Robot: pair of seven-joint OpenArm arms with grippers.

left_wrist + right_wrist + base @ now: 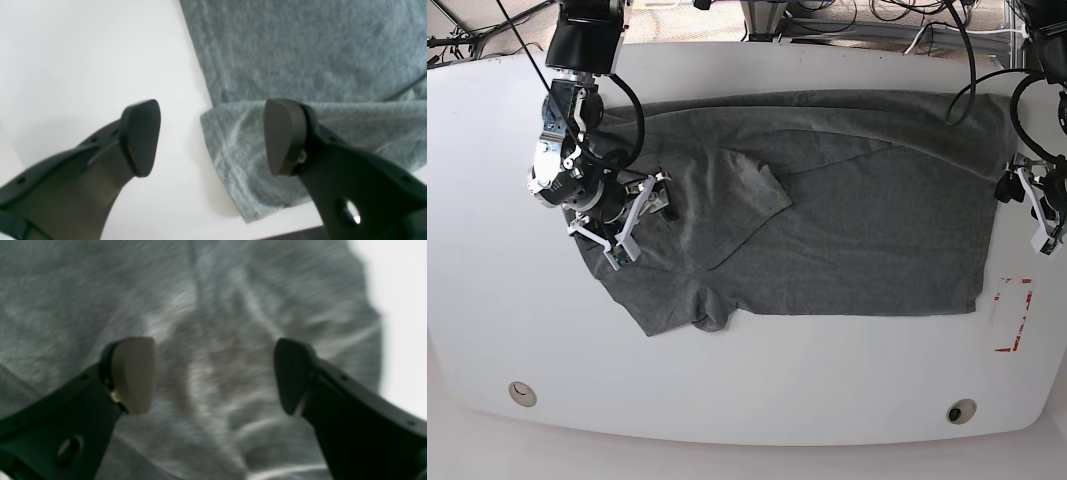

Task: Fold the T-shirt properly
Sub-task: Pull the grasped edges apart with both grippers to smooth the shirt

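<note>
Two arms over one white desk (757,400), and the T-shirt (867,240) is spread across the middle of it, dark heather grey, mostly flat. One sleeve is folded in over the chest, making a diagonal flap near the centre of the base view. The collar end sits on that view's left, bunched and wrinkled, and the straight hem edge runs down its right side.

Right gripper (215,376) hangs well above the wrinkled shoulder area, jaws spread wide with nothing between them. Its wrist view is blurry, but you can see only loose creased fabric under the gap, and a strip of bare desk at the far right. In the base view the same gripper (632,222) is over the shirt's left end.

Left gripper (211,138) is only partly open and empty. It's parked right at the shirt's edge: one finger (141,136) over bare desk, the other over a doubled-over corner of the cloth. Can't tell whether that finger touches the fabric. In the base view it sits at the hem side, by the desk's right edge, near a red marking (1015,315) on the surface.
</note>
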